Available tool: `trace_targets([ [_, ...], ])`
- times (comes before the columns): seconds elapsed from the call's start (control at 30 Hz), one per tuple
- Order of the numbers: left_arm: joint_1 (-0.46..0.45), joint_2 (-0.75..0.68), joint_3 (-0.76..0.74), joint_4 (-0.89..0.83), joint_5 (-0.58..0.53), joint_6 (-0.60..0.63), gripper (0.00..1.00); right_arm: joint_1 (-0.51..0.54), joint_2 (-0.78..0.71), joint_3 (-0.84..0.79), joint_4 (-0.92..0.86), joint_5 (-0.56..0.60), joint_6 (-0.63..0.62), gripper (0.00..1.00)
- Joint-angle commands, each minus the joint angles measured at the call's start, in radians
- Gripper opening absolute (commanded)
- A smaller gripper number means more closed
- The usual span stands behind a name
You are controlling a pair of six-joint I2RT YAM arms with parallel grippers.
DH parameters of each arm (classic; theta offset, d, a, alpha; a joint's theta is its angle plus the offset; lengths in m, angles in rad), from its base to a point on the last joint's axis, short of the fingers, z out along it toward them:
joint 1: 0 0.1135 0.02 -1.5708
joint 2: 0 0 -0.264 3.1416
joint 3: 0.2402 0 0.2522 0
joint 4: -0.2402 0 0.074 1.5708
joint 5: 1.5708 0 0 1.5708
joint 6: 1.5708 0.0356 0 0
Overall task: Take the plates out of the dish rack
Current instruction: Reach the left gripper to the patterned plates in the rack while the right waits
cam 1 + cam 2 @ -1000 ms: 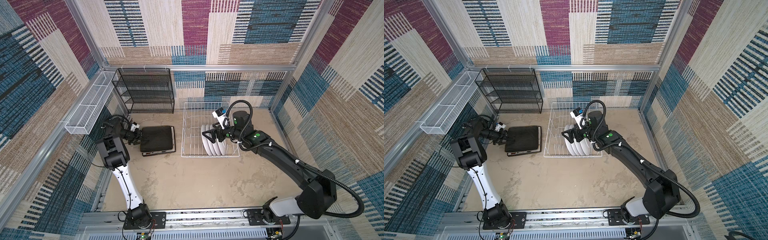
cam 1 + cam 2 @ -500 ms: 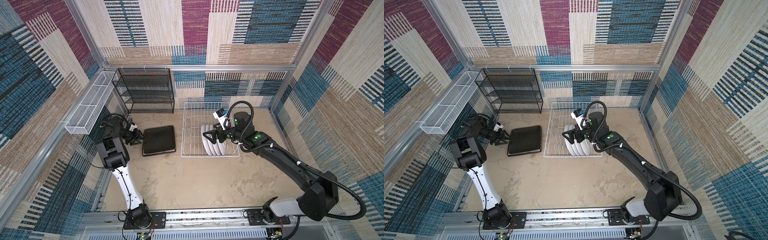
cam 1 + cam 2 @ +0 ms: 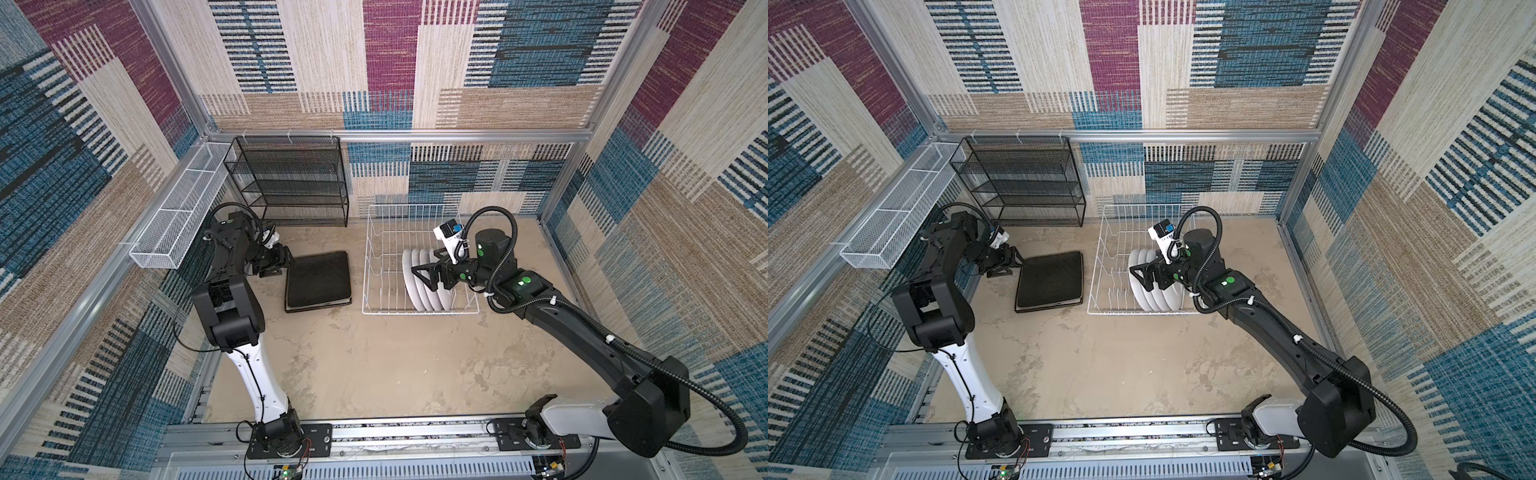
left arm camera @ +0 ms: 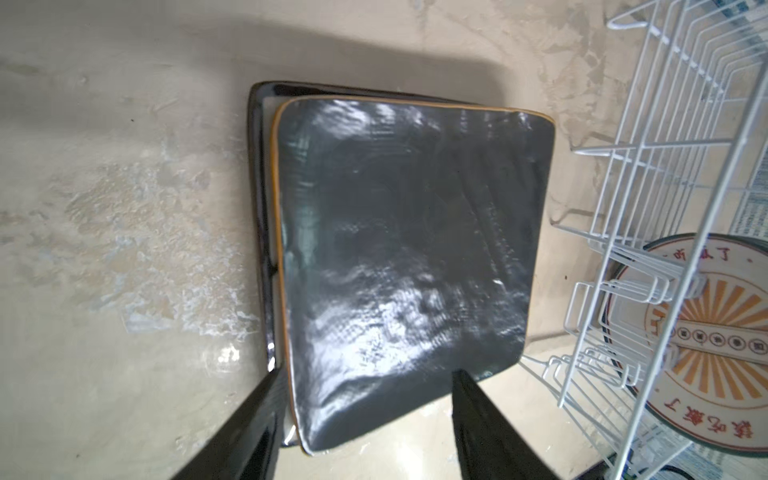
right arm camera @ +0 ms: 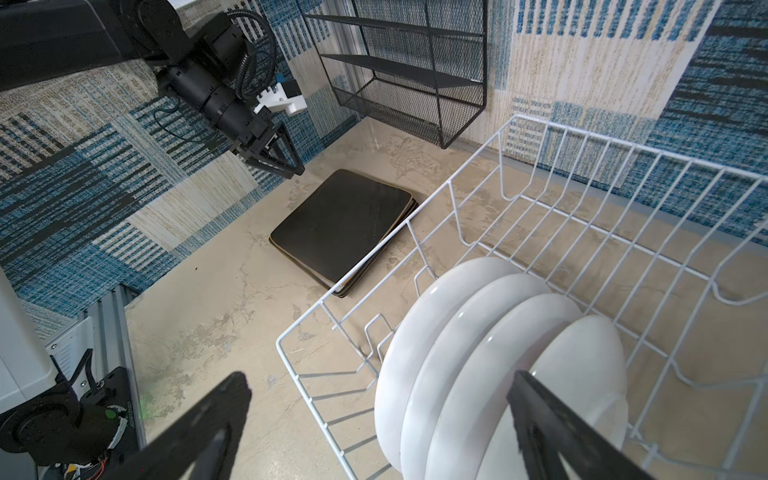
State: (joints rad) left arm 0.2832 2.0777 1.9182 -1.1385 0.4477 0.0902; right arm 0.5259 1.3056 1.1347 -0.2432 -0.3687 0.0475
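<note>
- The left gripper [image 3: 285, 266] has its jaws apart and nothing between them. It hangs just left of the stack of square plates [image 3: 318, 280] and clear of the tabletop.
- In the left wrist view the near corner of the top square plate [image 4: 403, 257] shows between the two fingers [image 4: 257, 415], black back upward with a thin orange rim.
- The right gripper [image 3: 426, 279] is spread wide over the round plates [image 3: 415, 297]. I cannot tell whether a finger touches one.
- The four round plates [image 5: 478, 345] stand on edge, side by side, in the near right part of the dish rack [image 3: 386, 312]. The rest of the rack is bare wire.
- The three square plates lie flat on the table [image 3: 395, 374], left of the rack and apart from it.
- The table is beige and mottled with pale patches.
- A black mesh shelf [image 3: 291, 183] stands against the far wall. A long white mesh basket [image 3: 178, 224] hangs on the left rail.
- The walls [image 3: 390, 62] are woven panels in blue, cream, tan and magenta.
</note>
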Motion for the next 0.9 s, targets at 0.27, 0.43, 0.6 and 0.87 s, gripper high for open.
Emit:
trace_targets([
  [0.27, -0.160, -0.332, -0.113, 0.047, -0.032, -0.170, 0.66, 0.000, -0.108, -0.064, 0.081, 0.070, 0.000, 0.99],
  [0.43, -0.262, -0.491, -0.202, 0.139, -0.067, -0.291, 0.66, 0.000, -0.156, -0.086, 0.084, 0.090, 0.030, 0.99],
  [0.6, -0.363, -0.681, -0.420, 0.390, -0.054, -0.472, 0.66, 0.000, -0.203, -0.097, 0.058, 0.128, 0.059, 0.99],
  [0.87, -0.552, -0.779, -0.499, 0.465, -0.129, -0.555, 0.65, 0.001, -0.269, -0.121, -0.009, 0.183, 0.124, 0.99],
])
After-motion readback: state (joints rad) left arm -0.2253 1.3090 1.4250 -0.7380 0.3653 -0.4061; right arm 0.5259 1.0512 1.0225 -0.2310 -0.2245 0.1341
